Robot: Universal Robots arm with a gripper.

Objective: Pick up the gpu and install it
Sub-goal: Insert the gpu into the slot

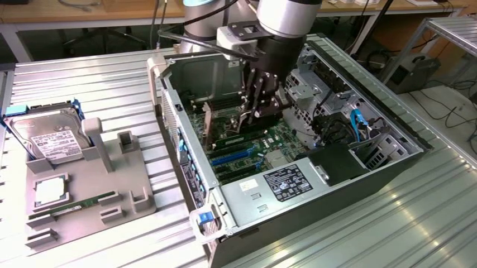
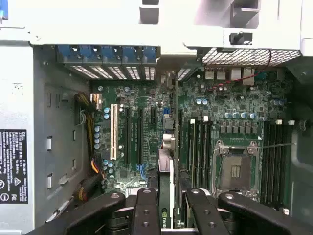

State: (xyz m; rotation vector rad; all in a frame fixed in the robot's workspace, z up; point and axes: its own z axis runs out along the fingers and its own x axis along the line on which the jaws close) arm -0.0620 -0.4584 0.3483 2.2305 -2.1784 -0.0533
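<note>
Hand (image 2: 167, 197) pinches the gpu (image 2: 166, 164) edge-on over the motherboard (image 2: 146, 100) inside the open case (image 1: 313, 223).

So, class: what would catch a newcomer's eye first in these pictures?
The robot arm's fingers reach into the open computer case, gripping the gpu edge-on over the green motherboard. On the exterior view's left, a hard drive sits in a grey parts holder.

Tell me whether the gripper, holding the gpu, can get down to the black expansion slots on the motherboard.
Probably yes. The gripper holds the gpu edge-on inside the open case, above the motherboard; nothing lies across the black slots, and the yellow cables sit off to one side.
</note>
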